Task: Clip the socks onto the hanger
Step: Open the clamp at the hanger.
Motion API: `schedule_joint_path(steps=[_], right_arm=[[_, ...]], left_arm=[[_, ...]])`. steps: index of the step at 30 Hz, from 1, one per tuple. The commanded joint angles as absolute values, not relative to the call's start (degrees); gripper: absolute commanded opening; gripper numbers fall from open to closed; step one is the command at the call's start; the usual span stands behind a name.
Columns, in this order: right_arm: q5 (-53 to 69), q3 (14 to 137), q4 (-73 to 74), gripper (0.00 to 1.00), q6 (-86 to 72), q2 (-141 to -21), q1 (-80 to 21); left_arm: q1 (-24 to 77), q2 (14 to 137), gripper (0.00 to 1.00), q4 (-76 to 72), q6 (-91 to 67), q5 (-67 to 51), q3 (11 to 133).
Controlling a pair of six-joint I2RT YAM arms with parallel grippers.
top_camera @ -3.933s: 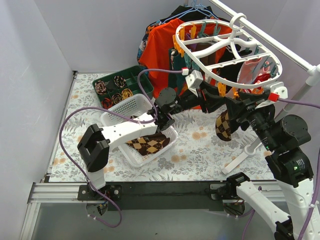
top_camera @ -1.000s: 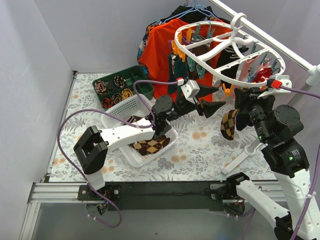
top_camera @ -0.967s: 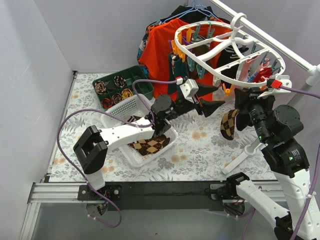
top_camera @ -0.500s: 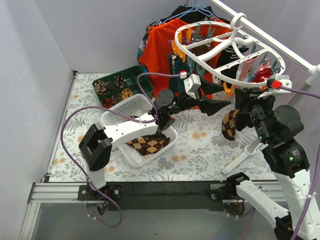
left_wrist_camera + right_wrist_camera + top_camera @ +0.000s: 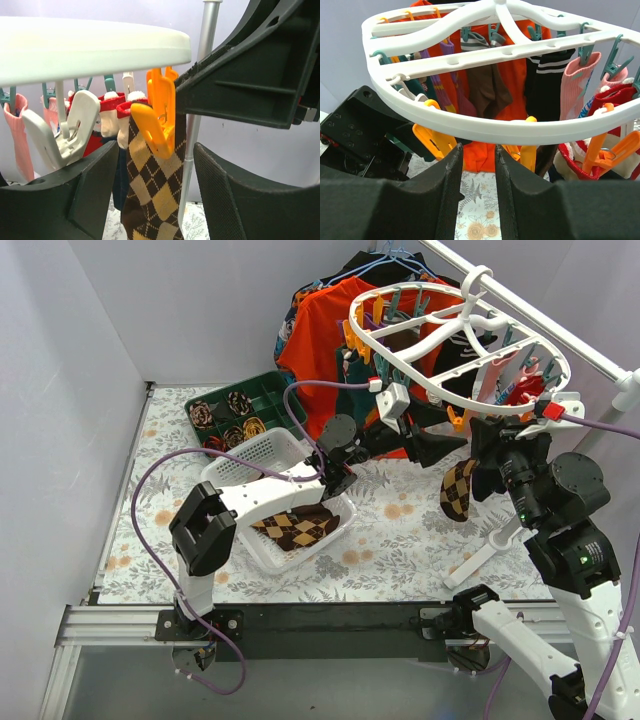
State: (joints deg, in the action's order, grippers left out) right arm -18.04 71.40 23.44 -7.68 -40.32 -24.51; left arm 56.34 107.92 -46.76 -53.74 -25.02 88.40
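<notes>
The white oval hanger (image 5: 455, 395) hangs from the rail, with several socks clipped to it. An argyle sock (image 5: 457, 490) hangs from an orange clip (image 5: 455, 421) on its near rim. In the left wrist view the sock (image 5: 152, 195) hangs from the clip (image 5: 157, 125) between my open fingers. My left gripper (image 5: 447, 447) is open around it (image 5: 156, 200). My right gripper (image 5: 487, 440) sits just right of the sock, under the rim (image 5: 485, 131); its fingers (image 5: 479, 190) stand a little apart with nothing between them. Another argyle sock (image 5: 295, 530) lies in the basket.
A white basket (image 5: 262, 453) stands under the left arm. A green tray (image 5: 290, 418) with rolled sock bundles is at the back. An orange T-shirt (image 5: 325, 340) hangs behind the hanger. A white rail (image 5: 560, 330) and its stand foot (image 5: 480, 555) are at the right.
My left gripper has moved right and a little up, closing in on the orange clip and the argyle sock. The sock hangs in the same place. The right arm has barely moved.
</notes>
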Motion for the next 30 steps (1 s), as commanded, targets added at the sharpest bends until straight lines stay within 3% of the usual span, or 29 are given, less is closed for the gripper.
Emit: schedule_joint_path(steps=[1,9,17,22,30], right_arm=[[-17.7,71.6,21.5,0.37,-7.2,-39.6,-24.9],[-17.0,71.7,21.4,0.37,-7.4,-39.4,-24.9],[-14.2,72.6,21.7,0.37,-7.6,-39.0,-24.8],[-14.2,72.2,22.2,0.41,-7.6,-38.4,-24.9],[-10.4,73.1,22.1,0.56,-6.5,-39.4,-24.8]], left_arm=[[56.2,107.8,0.58,-47.5,-54.8,-25.4,91.7],[56.2,107.4,0.44,-48.1,-55.4,-26.0,91.4],[56.7,105.6,0.18,-48.6,-53.1,-23.6,89.0],[58.9,103.6,0.13,-44.7,-45.1,-17.9,88.6],[62.5,103.0,0.09,-36.4,-36.3,-11.0,91.1]])
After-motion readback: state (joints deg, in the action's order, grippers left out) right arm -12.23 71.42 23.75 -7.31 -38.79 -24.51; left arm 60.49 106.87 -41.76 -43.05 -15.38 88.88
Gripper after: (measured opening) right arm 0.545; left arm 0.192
